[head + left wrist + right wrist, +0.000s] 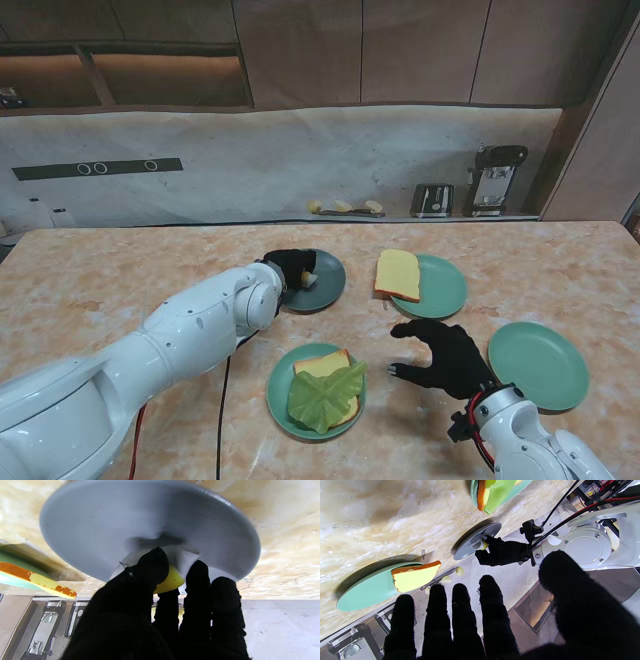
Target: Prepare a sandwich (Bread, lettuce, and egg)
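On the left side of the desk, the left hand reaches over the grey plate and its fingers are closed around the egg. The white of the egg touches the plate and the yellow part shows between the fingers. I cannot tell if the egg is already lifted or rests on the plate.

Nearer to me, in the middle, a green plate carries a slice of bread with a lettuce leaf on top. This is where the egg should go, I think.

A little to the right and farther away, a second slice of bread waits on another green plate. The right hand hovers above the desk near the sandwich plate, with fingers spread and holding nothing. On the far right there is one more green plate, with nothing on it.

To do this step well, the left hand should keep a soft but firm hold, because the egg looks thin and may slip or fold. It should rise straight up before it moves toward the lettuce, and put the egg flat in the centre of the leaf.
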Robot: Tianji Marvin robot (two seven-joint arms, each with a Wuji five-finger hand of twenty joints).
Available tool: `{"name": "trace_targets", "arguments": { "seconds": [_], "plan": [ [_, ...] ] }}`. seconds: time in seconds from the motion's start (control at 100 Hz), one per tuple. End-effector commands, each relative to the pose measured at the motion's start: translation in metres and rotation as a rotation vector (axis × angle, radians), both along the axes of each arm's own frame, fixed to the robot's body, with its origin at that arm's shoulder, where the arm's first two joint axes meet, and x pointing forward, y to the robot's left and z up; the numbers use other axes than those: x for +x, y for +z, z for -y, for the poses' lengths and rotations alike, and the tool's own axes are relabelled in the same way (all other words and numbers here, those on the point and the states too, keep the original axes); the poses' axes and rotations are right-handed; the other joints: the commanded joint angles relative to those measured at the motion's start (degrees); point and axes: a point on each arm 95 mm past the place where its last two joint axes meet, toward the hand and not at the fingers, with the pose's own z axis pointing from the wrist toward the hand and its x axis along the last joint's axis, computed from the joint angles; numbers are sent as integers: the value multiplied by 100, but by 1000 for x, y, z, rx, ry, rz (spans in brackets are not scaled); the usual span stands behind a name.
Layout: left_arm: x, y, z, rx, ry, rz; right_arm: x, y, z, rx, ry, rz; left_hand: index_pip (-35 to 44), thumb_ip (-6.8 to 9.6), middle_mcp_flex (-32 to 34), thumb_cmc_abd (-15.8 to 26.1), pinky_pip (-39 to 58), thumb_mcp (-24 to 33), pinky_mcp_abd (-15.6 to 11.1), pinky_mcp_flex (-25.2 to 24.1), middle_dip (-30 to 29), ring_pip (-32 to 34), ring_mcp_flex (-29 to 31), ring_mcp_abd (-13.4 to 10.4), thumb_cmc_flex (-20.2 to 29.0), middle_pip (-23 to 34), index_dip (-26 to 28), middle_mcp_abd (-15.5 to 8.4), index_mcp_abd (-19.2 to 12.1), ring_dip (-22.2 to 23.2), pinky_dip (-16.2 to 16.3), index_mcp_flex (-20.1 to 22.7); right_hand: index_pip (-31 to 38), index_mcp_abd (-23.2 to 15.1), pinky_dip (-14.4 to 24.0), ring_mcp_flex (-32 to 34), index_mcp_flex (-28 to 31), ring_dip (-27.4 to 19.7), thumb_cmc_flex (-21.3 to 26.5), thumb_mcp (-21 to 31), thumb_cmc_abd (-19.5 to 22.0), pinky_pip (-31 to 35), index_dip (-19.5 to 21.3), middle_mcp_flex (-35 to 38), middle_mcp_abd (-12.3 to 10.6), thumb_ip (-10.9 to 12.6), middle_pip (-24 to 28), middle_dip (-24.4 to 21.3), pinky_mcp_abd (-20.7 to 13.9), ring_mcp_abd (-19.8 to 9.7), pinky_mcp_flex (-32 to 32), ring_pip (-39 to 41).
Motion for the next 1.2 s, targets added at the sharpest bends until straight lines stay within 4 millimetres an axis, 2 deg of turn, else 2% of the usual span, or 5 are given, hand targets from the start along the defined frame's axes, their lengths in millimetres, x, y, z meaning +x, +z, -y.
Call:
{"name": "trace_targets", "arguments": {
  "seconds": [0.0, 0.28, 0.51, 0.85, 1.19],
  "plan": [
    [0, 2, -4, 10, 0, -3, -3, -2, -3, -4, 21, -15, 256, 170, 200, 117, 58, 35, 48, -51, 92, 57, 50, 95, 350, 107, -22, -87, -42, 19, -64, -44, 6, -13, 22, -23, 16, 131, -131, -99, 74, -57, 9, 132, -125, 156, 43, 62, -63, -129, -1, 49],
    [-8, 20, -11, -39, 6, 49, -3, -3, -6, 11, 48, -5, 263, 195, 292, 75, 88, 26, 81, 29, 84, 55, 134, 123, 385, 85, -22, -47, -18, 17, -80, 10, 11, -39, 19, -53, 0, 130, -142, -98, 54, -72, 10, 106, -143, 156, 31, 57, -94, -154, 3, 47],
    [-24, 34, -16, -96, 4, 63, -6, -3, -10, 27, 89, 4, 279, 217, 348, 20, 108, 126, 126, 47, 95, 35, 190, 165, 363, 74, 7, -29, -1, 28, -91, 51, 20, -50, 18, -56, 4, 135, -166, -85, 35, -87, 11, 116, -147, 153, 30, 57, -102, -166, -4, 57],
    [-65, 55, -30, -175, -38, 22, -10, -7, -18, 83, 114, 10, 199, 220, 471, -85, 153, 219, 202, 72, 82, 32, 267, 246, 350, 25, -21, 37, 22, 60, -73, 126, 28, -54, 19, -58, 4, 132, -178, -68, 21, -118, 11, 120, -160, 149, 24, 57, -103, -173, 7, 57],
    [-107, 65, -51, -194, -110, -42, -16, -9, -28, 135, 174, -5, 131, 215, 493, -122, 157, 264, 215, 57, 108, 18, 281, 261, 332, -18, -28, 33, 27, 86, -51, 164, 41, -62, 21, -52, 13, 132, -202, -40, -24, -161, 12, 132, -167, 140, 22, 58, -93, -173, 10, 60]
  ]
}}
